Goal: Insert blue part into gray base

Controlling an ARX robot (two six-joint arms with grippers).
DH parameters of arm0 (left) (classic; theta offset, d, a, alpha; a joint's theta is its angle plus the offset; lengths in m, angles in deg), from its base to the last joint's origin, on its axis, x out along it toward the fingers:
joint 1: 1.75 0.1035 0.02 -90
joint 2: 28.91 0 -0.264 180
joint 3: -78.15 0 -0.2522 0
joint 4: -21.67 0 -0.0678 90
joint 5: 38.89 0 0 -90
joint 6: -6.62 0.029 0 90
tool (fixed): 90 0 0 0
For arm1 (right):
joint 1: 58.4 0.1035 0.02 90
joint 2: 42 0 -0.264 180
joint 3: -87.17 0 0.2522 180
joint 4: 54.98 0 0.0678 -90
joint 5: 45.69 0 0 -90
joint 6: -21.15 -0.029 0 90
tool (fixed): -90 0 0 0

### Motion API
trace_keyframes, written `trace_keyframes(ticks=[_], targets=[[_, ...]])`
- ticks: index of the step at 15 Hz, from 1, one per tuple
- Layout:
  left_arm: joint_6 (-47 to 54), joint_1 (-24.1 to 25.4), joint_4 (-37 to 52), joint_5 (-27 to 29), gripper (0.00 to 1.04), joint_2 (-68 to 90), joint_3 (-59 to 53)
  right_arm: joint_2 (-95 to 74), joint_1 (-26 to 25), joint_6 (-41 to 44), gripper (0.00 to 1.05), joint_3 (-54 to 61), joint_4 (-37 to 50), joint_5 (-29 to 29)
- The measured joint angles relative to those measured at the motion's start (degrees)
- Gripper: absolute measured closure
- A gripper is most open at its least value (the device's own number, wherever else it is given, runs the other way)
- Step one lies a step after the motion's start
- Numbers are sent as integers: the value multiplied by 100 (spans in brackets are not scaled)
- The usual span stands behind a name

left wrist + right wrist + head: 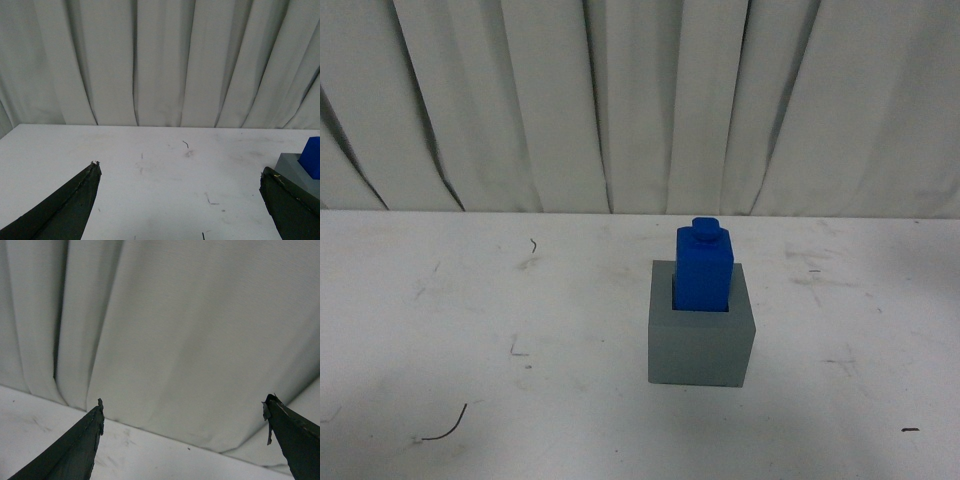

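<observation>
Upright blue part [704, 268] (studded) in gray base [700, 345]

Left gripper [180, 172]: two dark, near-black fingers [70, 207], wedge-shaped and tapered to narrow tips; a faint greenish sheen is seen along the edges. Right gripper [182, 407]: fingers [75, 447] of the same dark tapered form; a frayed scrap, possibly worn padding or tape, is noted at each tip.
</observation>
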Motion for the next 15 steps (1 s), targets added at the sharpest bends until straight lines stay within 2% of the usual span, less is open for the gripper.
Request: trace_keyframes(ticks=[1, 2, 3, 5, 11, 12, 14, 15], targets=[[0, 0, 0, 0, 7, 0, 0, 155, -612, -1307, 6, 492, 332, 223], [-2, 0, 0, 0, 7, 0, 0, 1016, -564, -1827, 33, 1370, 98, -479], [0, 0, 0, 0, 7, 0, 0, 1377, -546, -1871, 40, 1637, -103, -498], [-2, 0, 0, 0, 7, 0, 0, 1775, -538, -1908, 47, 1875, -337, -522], [0, 0, -2, -2, 7, 0, 0, 2992, -352, -1950, 66, 2380, -1209, -726], [0, 0, -2, -2, 7, 0, 0, 3421, -262, -1954, 71, 2518, -1530, -809], [0, 0, 0, 0, 7, 0, 0, 5388, -149, -1963, 95, 2979, -2983, -835], [-2, 0, 0, 0, 7, 0, 0, 6378, -216, -1980, 103, 3152, -3738, -852]])
